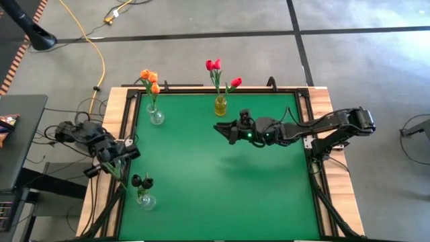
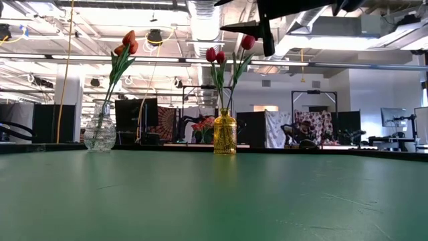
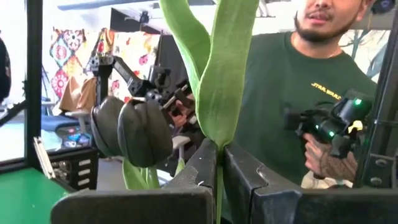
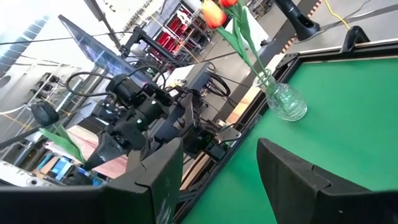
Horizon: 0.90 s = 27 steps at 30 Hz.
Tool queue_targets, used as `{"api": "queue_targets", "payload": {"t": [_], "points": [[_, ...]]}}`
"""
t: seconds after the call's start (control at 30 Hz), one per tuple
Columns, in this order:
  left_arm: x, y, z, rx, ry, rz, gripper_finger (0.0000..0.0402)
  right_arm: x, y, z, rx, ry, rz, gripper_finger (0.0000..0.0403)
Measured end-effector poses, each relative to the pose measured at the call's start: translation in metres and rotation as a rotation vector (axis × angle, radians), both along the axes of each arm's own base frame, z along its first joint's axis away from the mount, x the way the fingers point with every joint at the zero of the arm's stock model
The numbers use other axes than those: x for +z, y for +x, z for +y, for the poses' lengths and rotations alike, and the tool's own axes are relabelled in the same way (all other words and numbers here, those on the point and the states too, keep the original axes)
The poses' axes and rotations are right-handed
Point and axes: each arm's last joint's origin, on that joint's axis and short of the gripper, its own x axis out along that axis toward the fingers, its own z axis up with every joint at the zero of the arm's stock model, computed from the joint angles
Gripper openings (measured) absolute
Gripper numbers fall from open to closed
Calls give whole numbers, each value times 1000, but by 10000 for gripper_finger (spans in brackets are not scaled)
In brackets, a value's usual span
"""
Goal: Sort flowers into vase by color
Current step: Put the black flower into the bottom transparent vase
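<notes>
the green table carries three vases, seen from above.

1. orange flowers stand in a clear glass vase at about 11 o'clock on the table, near the far edge. in the low view these flowers rise from the same vase at the left.

2. red flowers stand in a yellow vase at about 12 o'clock, near the far edge. in the low view the yellow vase stands upright with its flowers leaning outward.

3. near-black flowers stand in a second clear vase at about 8 o'clock, near the left edge.

left gripper: positioned at about 9 o'clock, over the left border of the table, just beside the near-black flowers and their vase. the jaws are closed tight on a green stem. in the left wrist view the stem passes up between the two dark fingers, broad green leaves rise above them, and a dark flower head shows beside the leaves. a person in a dark green shirt stands beyond the table.

right gripper: positioned above the table at about 1 o'clock from the centre, just in front of the yellow vase and apart from it. the jaws stand wide and hold nothing. in the right wrist view the two fingers are well apart, with bare green surface between them and the orange flowers' vase farther off.
</notes>
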Motion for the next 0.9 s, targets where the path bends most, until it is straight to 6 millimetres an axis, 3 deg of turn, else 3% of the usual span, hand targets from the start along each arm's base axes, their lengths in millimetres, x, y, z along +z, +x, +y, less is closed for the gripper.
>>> {"api": "queue_targets", "payload": {"t": [0.47, 0.9], "points": [[-10, 3, -1, 27, 101, 2, 0, 0, 0, -8, 2, 9, -3, 230], [7, -6, 2, 37, 112, -40, 0, 0, 0, -8, 9, 11, -3, 230]]}}
